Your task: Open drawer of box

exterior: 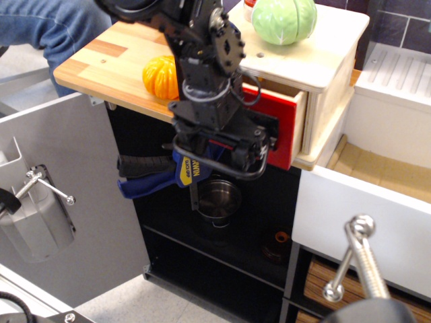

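Observation:
The cream box [324, 73] stands on the wooden counter [101, 64]. Its drawer, with a glossy red front [283, 131], sticks out a little way from the box towards the counter's edge. The large black loop handle [250, 173] hangs out in front of the red panel. My black gripper [225, 151] comes in from the upper left, sits right in front of the red panel and is shut on the loop handle. My arm hides the left half of the drawer front and its black mounting plate.
A green cabbage-like ball [283, 19] rests on the box top. An orange pumpkin [160, 76] lies left of my arm. A blue clamp [176, 169] grips the counter edge below. A metal pot [217, 198] sits on the shelf. A big white sink basin is at the right, a grey door [64, 195] at the left.

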Tool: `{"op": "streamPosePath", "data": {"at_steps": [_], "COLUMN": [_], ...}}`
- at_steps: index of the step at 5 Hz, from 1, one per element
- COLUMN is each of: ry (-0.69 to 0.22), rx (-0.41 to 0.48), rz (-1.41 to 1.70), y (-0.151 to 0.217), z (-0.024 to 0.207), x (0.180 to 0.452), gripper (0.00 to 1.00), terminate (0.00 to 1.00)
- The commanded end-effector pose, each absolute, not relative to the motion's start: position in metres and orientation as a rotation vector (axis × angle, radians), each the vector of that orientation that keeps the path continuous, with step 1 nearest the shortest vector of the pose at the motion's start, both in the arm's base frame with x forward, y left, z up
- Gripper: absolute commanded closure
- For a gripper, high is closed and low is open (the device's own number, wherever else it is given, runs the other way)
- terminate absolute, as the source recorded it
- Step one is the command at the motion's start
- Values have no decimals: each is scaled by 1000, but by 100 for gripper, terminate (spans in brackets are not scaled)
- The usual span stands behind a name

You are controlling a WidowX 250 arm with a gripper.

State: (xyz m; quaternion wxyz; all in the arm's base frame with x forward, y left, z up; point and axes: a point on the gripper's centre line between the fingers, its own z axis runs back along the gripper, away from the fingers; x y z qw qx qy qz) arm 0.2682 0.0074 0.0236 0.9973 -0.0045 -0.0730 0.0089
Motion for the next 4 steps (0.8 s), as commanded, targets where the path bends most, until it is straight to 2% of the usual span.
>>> {"op": "streamPosePath", "data": {"at_steps": [1,2,3,4], "ry": [-86,67,85,74], "rx": [7,-5,24,16], "rz": [-35,-91,-186,-186], "y": [6,9,18,15], "z": [28,36,38,38], "x": [227,222,200,200], "gripper": [0,0,0,0], "terminate": [0,0,0,0]}}
